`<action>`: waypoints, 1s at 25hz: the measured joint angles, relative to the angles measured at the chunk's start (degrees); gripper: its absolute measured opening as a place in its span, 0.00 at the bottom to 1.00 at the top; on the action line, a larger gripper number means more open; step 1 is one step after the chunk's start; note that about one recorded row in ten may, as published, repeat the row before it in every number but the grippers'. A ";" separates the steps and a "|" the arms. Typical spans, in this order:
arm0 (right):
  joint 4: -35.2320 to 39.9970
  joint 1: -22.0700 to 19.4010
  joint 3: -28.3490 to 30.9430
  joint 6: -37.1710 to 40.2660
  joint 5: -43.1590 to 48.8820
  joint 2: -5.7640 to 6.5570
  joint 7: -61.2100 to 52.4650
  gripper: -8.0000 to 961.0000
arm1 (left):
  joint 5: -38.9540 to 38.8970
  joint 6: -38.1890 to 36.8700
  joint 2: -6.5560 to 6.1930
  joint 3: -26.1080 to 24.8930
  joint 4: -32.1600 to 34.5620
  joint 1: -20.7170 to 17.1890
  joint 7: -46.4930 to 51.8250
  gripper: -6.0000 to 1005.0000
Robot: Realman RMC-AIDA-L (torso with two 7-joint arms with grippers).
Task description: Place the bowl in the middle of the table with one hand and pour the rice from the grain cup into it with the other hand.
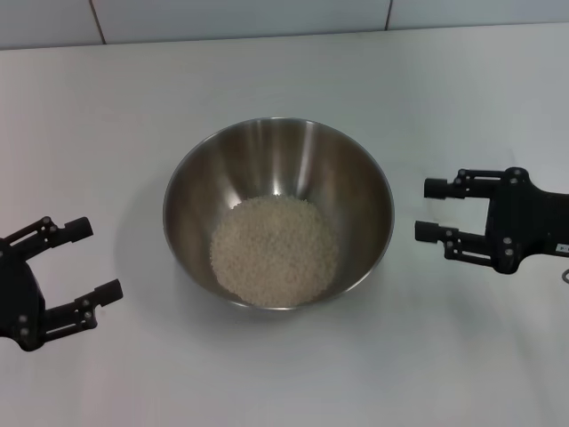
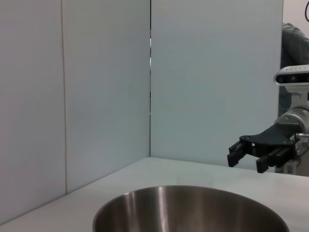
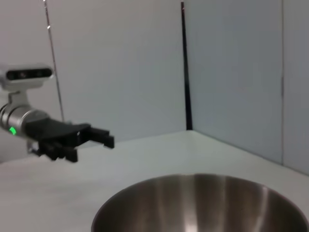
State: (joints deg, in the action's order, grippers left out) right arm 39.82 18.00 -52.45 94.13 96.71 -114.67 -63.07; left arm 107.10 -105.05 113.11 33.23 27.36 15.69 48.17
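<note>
white table [image 1: 284, 374], tiled wall [image 1: 240, 18] behind; both grippers spread apart, empty.

The steel bowl [image 1: 278, 213] stands upright mid-surface [image 1: 267, 62], well clear of every edge. A pale heap of rice [image 1: 274, 249] covers its bottom.

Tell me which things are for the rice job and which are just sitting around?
For the job: bowl, rice heaped inside it, table, left gripper and right gripper, both open beside the bowl. A clear cup shows too.

Just there: the tiled wall behind the table.
</note>
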 joint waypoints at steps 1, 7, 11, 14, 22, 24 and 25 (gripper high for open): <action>1.40 0.03 0.08 0.23 1.08 -0.18 -0.96 0.63 | 0.01 -0.10 -0.11 0.01 0.02 0.21 0.39 0.81; 8.91 -0.15 0.23 1.20 5.03 -0.95 -5.34 0.65 | 0.04 -0.15 -0.20 -0.01 0.05 0.60 0.70 0.81; 10.42 0.34 0.27 1.58 6.28 -1.07 -6.75 0.72 | 0.04 -0.12 -0.19 -0.01 0.06 0.74 0.78 0.81; 10.32 0.68 0.22 1.33 6.72 -1.15 -6.79 0.76 | 0.04 -0.14 -0.16 -0.01 0.06 0.78 0.79 0.81; 10.41 0.94 0.25 0.71 7.79 -1.25 -6.94 0.76 | 0.04 -0.23 -0.18 0.03 0.06 1.12 0.96 0.81; 10.51 1.00 0.26 0.51 8.37 -1.25 -7.04 0.76 | 0.04 -0.16 -0.18 0.10 0.06 1.21 0.96 0.81; 10.55 1.04 0.29 0.43 8.60 -1.25 -7.10 0.76 | 0.03 -0.16 -0.18 0.10 0.06 1.23 0.96 0.81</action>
State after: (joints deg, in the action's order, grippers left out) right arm 50.38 19.04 -52.16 94.56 105.31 -115.93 -70.16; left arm 107.13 -105.21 112.94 33.33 27.43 16.92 49.13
